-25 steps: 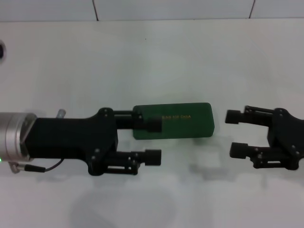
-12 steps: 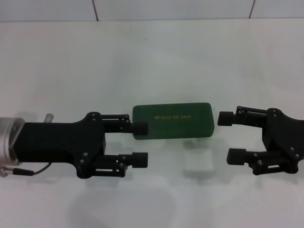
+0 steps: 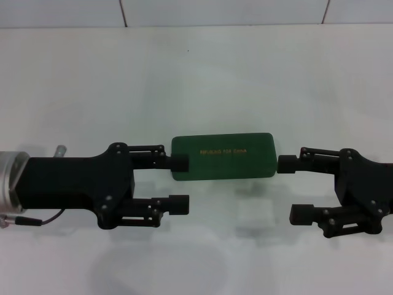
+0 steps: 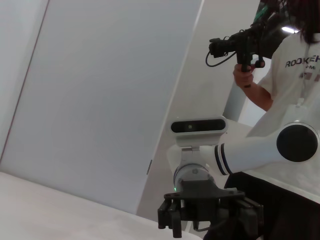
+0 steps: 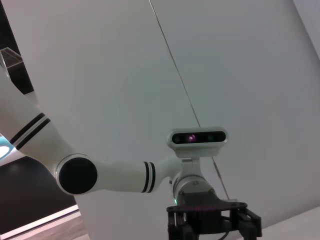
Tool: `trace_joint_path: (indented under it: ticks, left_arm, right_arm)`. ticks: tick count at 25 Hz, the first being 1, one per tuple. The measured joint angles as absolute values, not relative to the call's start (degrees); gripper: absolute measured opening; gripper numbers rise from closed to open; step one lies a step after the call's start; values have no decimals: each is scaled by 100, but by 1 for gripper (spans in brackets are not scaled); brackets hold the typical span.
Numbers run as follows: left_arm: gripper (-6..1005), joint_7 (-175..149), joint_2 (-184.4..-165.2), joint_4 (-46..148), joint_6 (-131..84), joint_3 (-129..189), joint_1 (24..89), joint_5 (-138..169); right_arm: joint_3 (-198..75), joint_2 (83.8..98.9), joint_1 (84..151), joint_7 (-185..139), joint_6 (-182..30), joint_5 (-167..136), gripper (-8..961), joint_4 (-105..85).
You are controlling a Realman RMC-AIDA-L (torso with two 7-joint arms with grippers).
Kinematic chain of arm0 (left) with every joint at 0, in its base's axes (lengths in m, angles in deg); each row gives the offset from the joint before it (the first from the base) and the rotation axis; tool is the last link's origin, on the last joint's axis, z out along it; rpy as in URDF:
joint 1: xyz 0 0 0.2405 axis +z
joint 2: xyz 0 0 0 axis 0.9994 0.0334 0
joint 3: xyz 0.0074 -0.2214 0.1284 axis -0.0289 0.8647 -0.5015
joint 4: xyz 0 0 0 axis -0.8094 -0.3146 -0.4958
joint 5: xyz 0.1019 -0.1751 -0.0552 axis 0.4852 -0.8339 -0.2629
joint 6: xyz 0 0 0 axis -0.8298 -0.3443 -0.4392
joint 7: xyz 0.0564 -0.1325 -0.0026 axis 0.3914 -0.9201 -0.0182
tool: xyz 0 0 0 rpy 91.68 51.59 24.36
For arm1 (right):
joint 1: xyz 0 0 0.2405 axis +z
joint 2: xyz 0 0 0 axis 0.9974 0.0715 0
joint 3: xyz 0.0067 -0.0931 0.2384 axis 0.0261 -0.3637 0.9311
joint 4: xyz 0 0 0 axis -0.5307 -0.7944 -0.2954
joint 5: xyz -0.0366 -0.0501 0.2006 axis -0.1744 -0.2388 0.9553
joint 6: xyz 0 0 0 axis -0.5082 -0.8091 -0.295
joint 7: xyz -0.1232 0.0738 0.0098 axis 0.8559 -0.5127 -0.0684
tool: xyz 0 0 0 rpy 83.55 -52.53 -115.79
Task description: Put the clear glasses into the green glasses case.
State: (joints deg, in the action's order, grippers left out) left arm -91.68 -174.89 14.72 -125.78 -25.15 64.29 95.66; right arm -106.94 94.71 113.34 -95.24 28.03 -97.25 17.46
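Note:
The green glasses case (image 3: 222, 157) lies shut on the white table, gold lettering on its lid. My left gripper (image 3: 180, 184) is open at the case's left end, its far fingertip (image 3: 180, 163) over the case's near-left corner. At the right end my right gripper (image 3: 293, 188) is open too, with its far fingertip (image 3: 286, 163) just beside the case. A faint shape on the table in front of the case's right half is my right gripper's shadow (image 3: 258, 214), and it is hard to make out. Neither gripper holds anything.
A tiled wall edge (image 3: 196, 24) bounds the white table (image 3: 196, 86) at the back. The left wrist view shows the right arm's gripper (image 4: 209, 215) and a person holding a camera (image 4: 240, 42). The right wrist view shows the left arm's gripper (image 5: 214, 222).
My left gripper has drawn back a little to the left. My right gripper has moved left and nearer, bringing its far fingertip up to the case's right end.

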Motion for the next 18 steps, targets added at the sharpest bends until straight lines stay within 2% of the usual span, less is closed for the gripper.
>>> trace_joint_path:
  ticks: [18]
  left_arm:
    - [690,-9197,-17486,1493,-12587,-2505,6483,9568]
  right_arm:
    - [-10692,9480,11264,-9316,2779,-9549,832,1555]
